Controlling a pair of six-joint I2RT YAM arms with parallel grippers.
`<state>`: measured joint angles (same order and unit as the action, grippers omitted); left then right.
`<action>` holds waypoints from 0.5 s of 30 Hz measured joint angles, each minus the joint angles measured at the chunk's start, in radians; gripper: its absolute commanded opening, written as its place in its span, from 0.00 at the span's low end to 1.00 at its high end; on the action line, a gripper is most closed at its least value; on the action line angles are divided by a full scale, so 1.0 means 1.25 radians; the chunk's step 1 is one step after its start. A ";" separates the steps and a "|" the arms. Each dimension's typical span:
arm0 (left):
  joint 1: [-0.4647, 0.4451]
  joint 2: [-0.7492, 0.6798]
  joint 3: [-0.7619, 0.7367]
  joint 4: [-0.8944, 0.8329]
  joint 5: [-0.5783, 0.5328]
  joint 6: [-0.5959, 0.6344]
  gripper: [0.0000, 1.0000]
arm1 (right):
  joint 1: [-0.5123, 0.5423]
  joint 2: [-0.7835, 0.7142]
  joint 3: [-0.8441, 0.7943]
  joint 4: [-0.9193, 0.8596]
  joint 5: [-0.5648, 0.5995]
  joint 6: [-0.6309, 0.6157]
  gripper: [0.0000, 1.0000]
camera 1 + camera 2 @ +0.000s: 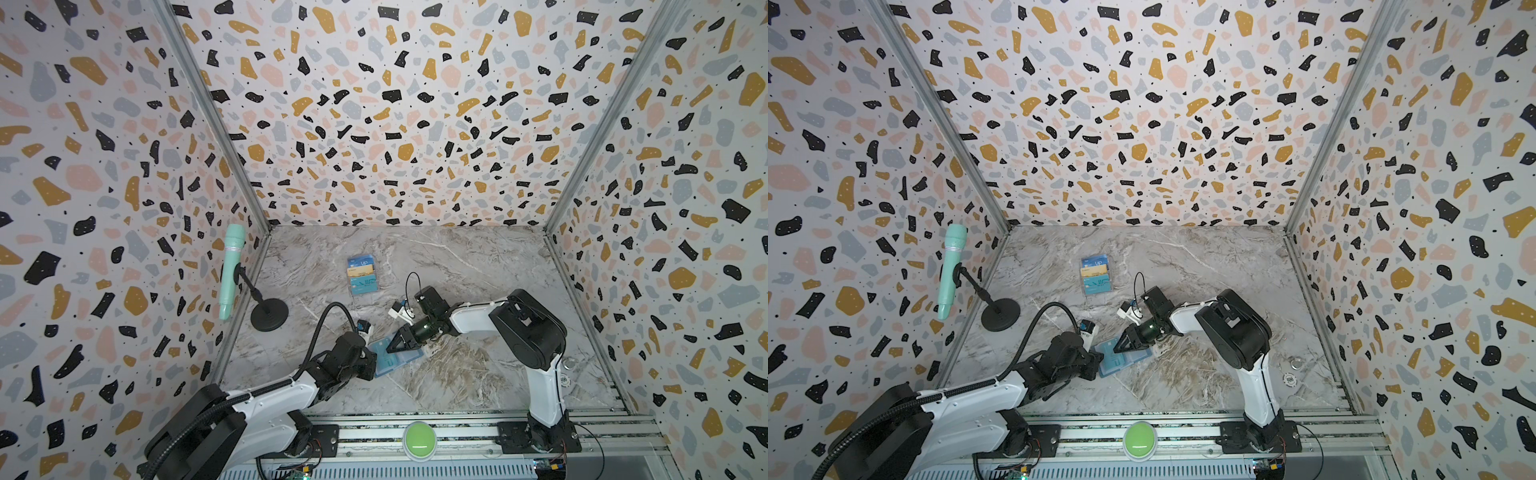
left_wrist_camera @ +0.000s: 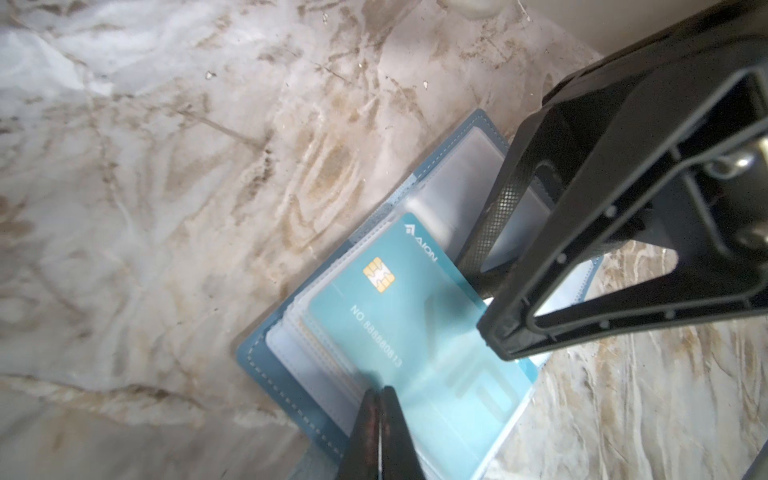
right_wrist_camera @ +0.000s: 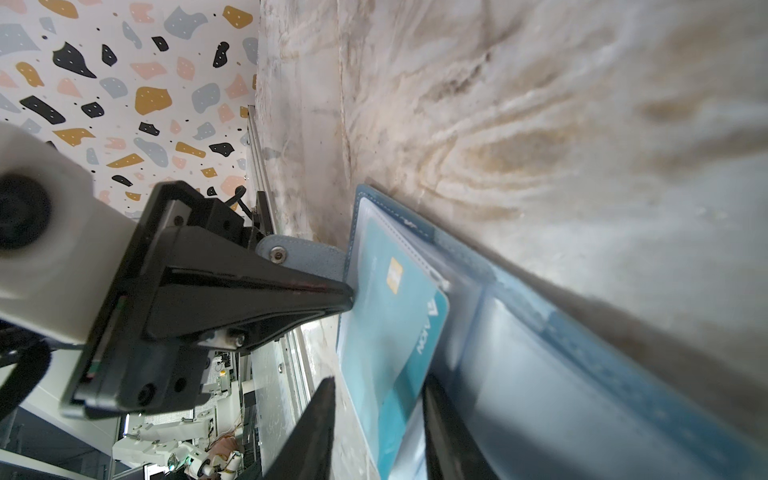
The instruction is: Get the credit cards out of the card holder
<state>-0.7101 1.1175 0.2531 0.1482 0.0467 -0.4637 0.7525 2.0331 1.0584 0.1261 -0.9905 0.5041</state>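
The slate-blue card holder (image 1: 409, 358) (image 2: 266, 353) lies open on the marble table between both arms, its snap tab (image 3: 291, 253) sticking out at one side. A teal credit card (image 2: 415, 332) (image 3: 386, 332) with a gold chip stands partly out of a clear pocket. My left gripper (image 2: 379, 390) (image 1: 1100, 358) is shut, its tips pressed against the holder's edge beside the card. My right gripper (image 3: 382, 432) (image 1: 390, 348) is open and straddles the teal card's free end, with a gap showing beside one finger. Any other credit cards in the holder are hidden.
A clear tiered rack (image 1: 362, 274) holding blue and gold cards stands further back. A mint microphone (image 1: 230, 270) on a black round-based stand (image 1: 269, 313) is at the left wall. A green button (image 1: 419, 440) sits on the front rail. Small round fittings (image 1: 569, 365) lie at the right.
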 measured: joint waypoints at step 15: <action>0.000 -0.005 0.000 -0.009 -0.004 0.000 0.07 | 0.009 -0.017 0.004 -0.005 0.030 0.012 0.32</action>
<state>-0.7097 1.1107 0.2531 0.1375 0.0418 -0.4637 0.7631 2.0117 1.0630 0.1200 -0.9535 0.5194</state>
